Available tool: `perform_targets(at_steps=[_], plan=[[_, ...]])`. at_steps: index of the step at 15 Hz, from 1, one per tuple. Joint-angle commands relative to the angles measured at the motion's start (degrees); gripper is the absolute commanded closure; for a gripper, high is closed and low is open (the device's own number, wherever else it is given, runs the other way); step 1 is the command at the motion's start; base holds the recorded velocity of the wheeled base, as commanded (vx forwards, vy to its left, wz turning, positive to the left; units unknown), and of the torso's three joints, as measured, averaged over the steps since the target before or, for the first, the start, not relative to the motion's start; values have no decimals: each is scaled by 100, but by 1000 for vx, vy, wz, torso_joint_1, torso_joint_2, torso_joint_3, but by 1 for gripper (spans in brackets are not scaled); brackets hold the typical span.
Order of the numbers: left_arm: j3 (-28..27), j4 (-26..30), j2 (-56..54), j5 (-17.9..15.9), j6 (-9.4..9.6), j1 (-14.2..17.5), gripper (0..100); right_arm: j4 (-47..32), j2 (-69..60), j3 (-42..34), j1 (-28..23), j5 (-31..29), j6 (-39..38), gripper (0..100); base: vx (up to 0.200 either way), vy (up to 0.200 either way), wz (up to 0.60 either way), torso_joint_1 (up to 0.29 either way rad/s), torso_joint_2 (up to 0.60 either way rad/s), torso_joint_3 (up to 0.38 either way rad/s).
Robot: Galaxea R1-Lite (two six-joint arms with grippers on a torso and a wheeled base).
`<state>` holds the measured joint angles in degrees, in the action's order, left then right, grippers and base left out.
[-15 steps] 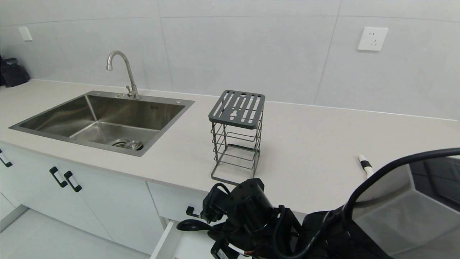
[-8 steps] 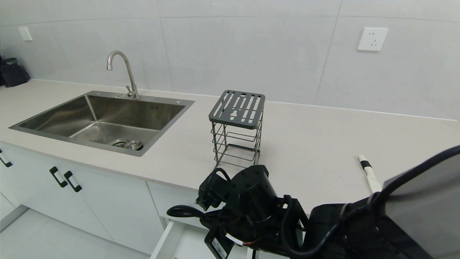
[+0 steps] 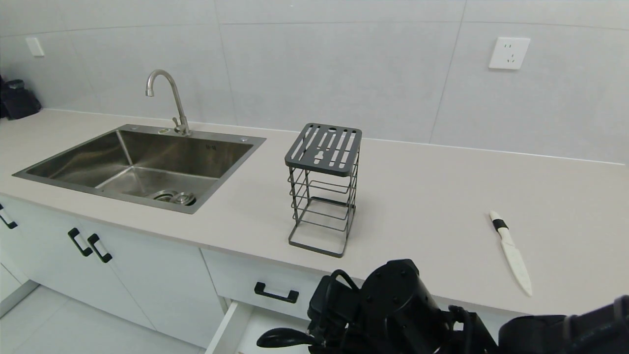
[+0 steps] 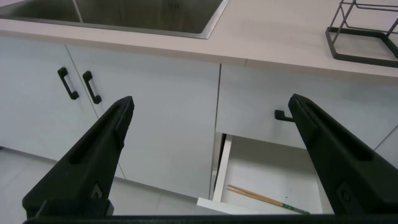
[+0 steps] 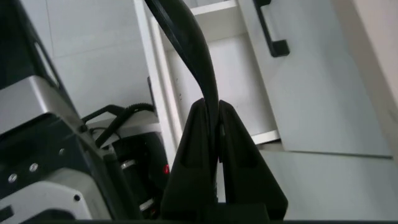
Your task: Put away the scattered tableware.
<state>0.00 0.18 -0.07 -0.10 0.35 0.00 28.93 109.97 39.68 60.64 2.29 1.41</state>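
Black spoon [image 3: 280, 338] being pinched tight by handle in R gripper [image 5: 216, 112], hanging low above open drawer [image 4: 267, 174]. L gripper [image 4: 211, 102] hovering w/ fingers spread wide, facing drawer front; chopsticks [image 4: 261, 199] lying inside. Further back on counter [image 3: 417, 196]: white knife [image 3: 511, 253] lying flat at right, wire rack [image 3: 322, 189] standing mid, sink [image 3: 186, 155] sitting far left.

Steel sink [image 3: 73, 169] with curved tap [image 3: 169, 98] at countertop's [image 3: 432, 206] left, wall socket [image 3: 509, 52] above its right
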Motion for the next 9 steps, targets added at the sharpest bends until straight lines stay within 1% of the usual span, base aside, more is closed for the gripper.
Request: perform_targets(at_steps=[1,3,4,5,6,7,9], plan=[[0,-1,7,1,0,0,0,-63,-143,31,45,8,-36,100,0,0,0,0,0,0],[0,-1,7,1,0,0,0,-107,-20,216,106,43,-71,100,0,0,0,0,0,0],[0,-1,7,1,0,0,0,-151,60,444,106,52,-89,100,0,0,0,0,0,0],[0,-1,7,1,0,0,0,-423,139,796,106,52,-89,100,0,0,0,-85,246,134],[0,-1,7,1,0,0,0,-599,139,910,106,43,-89,100,0,0,0,-144,373,222],[0,-1,7,1,0,0,0,-713,147,998,98,43,-89,100,0,0,0,-149,417,261],[0,-1,7,1,0,0,0,-713,209,980,89,43,-89,100,0,0,0,-90,249,154]])
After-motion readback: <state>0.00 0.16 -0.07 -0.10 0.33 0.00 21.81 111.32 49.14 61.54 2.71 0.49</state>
